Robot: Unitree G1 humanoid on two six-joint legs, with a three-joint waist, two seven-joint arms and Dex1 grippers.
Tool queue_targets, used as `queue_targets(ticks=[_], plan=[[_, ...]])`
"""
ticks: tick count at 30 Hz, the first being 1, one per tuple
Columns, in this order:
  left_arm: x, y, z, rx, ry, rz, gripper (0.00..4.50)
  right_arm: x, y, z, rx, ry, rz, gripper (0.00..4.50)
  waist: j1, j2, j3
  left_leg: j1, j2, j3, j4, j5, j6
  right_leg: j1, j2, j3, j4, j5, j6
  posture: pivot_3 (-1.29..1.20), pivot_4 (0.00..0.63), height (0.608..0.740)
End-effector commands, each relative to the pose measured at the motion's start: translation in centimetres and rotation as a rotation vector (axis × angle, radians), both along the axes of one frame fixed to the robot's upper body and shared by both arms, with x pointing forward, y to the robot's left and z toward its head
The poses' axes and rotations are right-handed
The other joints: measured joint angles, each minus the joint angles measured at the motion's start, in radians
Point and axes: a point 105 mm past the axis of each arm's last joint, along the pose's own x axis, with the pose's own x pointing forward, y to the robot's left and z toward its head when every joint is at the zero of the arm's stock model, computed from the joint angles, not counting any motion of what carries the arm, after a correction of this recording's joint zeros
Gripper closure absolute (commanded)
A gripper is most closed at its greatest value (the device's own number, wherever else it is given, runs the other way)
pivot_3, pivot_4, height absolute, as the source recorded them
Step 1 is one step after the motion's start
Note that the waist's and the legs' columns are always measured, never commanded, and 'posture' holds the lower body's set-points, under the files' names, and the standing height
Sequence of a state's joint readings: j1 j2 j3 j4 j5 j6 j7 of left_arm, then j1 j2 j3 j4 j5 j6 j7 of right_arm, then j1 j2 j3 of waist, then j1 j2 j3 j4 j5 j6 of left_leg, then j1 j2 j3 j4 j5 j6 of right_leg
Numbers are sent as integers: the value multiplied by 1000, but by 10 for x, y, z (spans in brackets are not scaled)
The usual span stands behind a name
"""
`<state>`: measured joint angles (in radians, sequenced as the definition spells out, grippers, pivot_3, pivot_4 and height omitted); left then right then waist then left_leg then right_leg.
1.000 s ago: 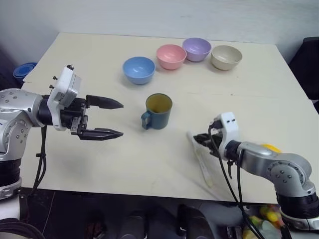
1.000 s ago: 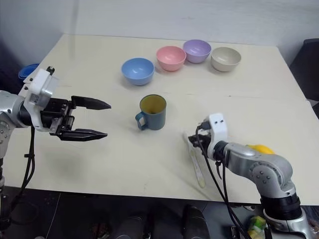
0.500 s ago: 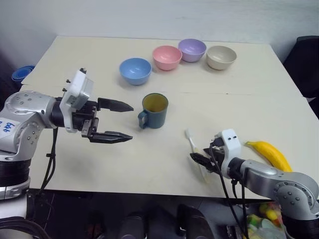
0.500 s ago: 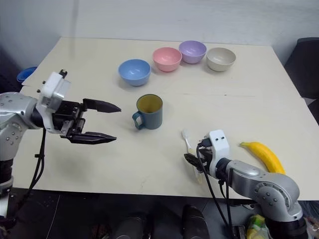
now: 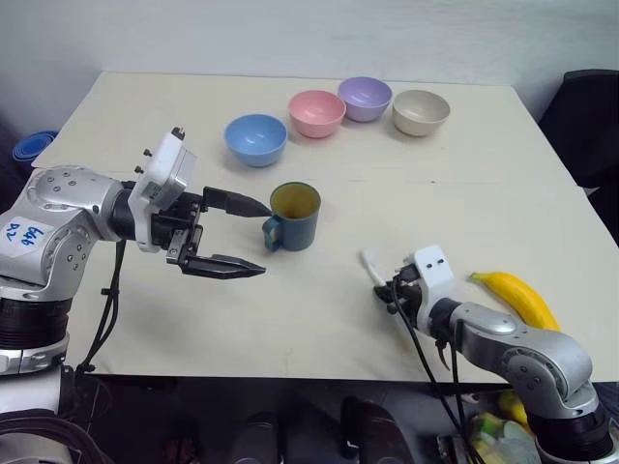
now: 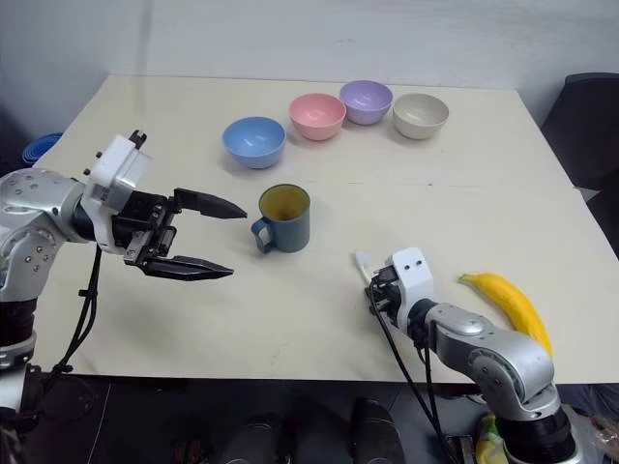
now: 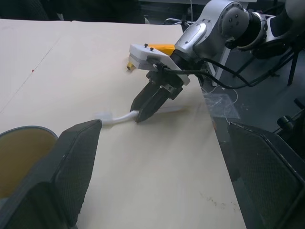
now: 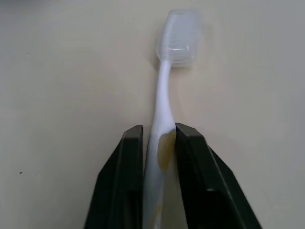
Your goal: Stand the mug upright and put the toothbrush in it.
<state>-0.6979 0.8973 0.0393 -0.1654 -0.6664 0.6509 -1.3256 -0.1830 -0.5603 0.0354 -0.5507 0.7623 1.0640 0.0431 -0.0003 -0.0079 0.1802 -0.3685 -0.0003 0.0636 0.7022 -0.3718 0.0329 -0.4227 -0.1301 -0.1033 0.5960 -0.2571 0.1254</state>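
Toothbrush (image 8: 161, 119) lies low and right of centre on the counter (image 5: 290, 319), its handle pinched between the closed jaws of the right gripper (image 5: 392, 293), head pointing up-frame. Lift it straight, keeping the pinch firm so it cannot swivel. Mid-frame, the mug (image 5: 293, 215) already stands upright, with the left gripper (image 5: 250, 238) just beside it, jaws wide and empty. Four bowls (image 5: 338, 111) line the top.

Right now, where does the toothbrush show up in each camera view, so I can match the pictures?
Left eye view: toothbrush, head poking out from the right gripper, left of the banana.
Right eye view: same place.
Left wrist view: white handle at the black fingertips.
Right wrist view: centre, clamped between the fingers.
Shared landmark: the right gripper.
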Motion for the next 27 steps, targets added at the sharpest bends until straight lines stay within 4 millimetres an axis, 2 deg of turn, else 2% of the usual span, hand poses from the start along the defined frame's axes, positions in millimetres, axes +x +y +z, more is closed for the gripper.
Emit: queue_targets(ticks=[1, 4, 9, 13, 15, 19, 27], plan=[[1, 9, 6, -29, -40, 66, 0, 7, 2, -1, 1, -47, -7, 4313, -3, 0, 0, 0, 0, 0, 0, 0, 0, 0, 0, 0, 0, 0, 0, 0, 150, 740], [8, 21, 7, -76, -47, 176, 0, 29, 6, 24, 78, -175, -38, 4313, -10, 0, 0, 1, 0, 1, -1, 0, 0, 0, 0, 0, 0, 0, 0, 0, 150, 740], [0, 44, 10, -152, -43, 321, 0, 79, 31, 112, 313, -481, -81, 4313, -29, 3, 2, -2, 0, 1, -1, 1, -1, -5, -1, 2, 4, 0, -1, 0, 150, 740], [0, 67, 17, -198, -63, 448, 0, 100, 67, 178, 493, -637, -4, 4313, -32, 5, 3, -2, 1, 0, -3, 1, -2, -7, -1, -1, 5, -2, -3, 0, 150, 740], [0, 74, 20, -207, -73, 483, 0, 103, 86, 197, 573, -653, 44, 4313, -33, 5, 3, -2, 1, -1, -3, 0, -3, -7, -1, -2, 7, -2, -4, 0, 150, 740], [-1, 78, 22, -210, -90, 513, 0, 93, 130, 210, 664, -629, 212, 4313, -34, 5, 3, -1, -1, -2, -3, 0, -3, -6, -2, -3, 8, -3, -5, 0, 150, 740], [-4, 75, 24, -213, -99, 521, 0, 84, 183, 191, 686, -591, 340, 4313, -44, 6, 3, 0, 0, -2, -3, 1, -3, -6, -1, -3, 10, -3, -5, 0, 150, 740]])
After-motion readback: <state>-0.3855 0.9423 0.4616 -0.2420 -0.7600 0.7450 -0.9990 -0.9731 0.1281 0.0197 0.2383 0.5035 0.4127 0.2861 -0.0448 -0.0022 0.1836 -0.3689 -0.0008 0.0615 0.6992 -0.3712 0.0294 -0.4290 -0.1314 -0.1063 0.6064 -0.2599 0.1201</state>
